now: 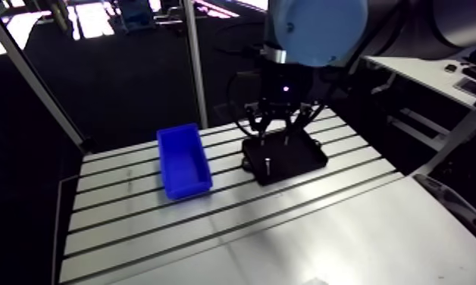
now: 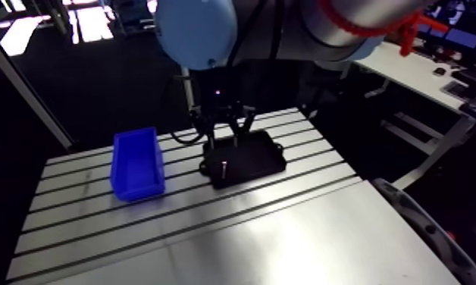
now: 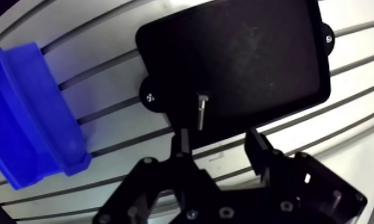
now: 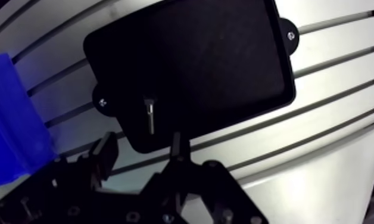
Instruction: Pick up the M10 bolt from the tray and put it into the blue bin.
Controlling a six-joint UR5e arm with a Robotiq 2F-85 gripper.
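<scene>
Overhead, the two-fingered black Robotiq gripper (image 3: 219,146) hangs above the edge of the shallow black rectangular plastic tray (image 3: 255,59) that lies nearest the wrist camera. Its fingers (image 3: 180,143) are spread wide with nothing between them. The short silver M10 bolt (image 3: 201,110) lies flat on the tray floor near that same edge, towards the corner on the bin's side. Its head is at the end away from the gripper and its shank points back towards the fingers. In the wrist view the bolt sits just ahead of the fingertips, closer to the finger on the bin's side than to the other, and neither finger touches it. The open-topped blue rectangular plastic bin (image 1: 184,161) stands upright on the slotted aluminium table (image 1: 286,227), beside the tray but apart from it, with bare table slots between them. The tray rests flat across the table's slots, and small screw-headed tabs show midway along its short sides.
</scene>
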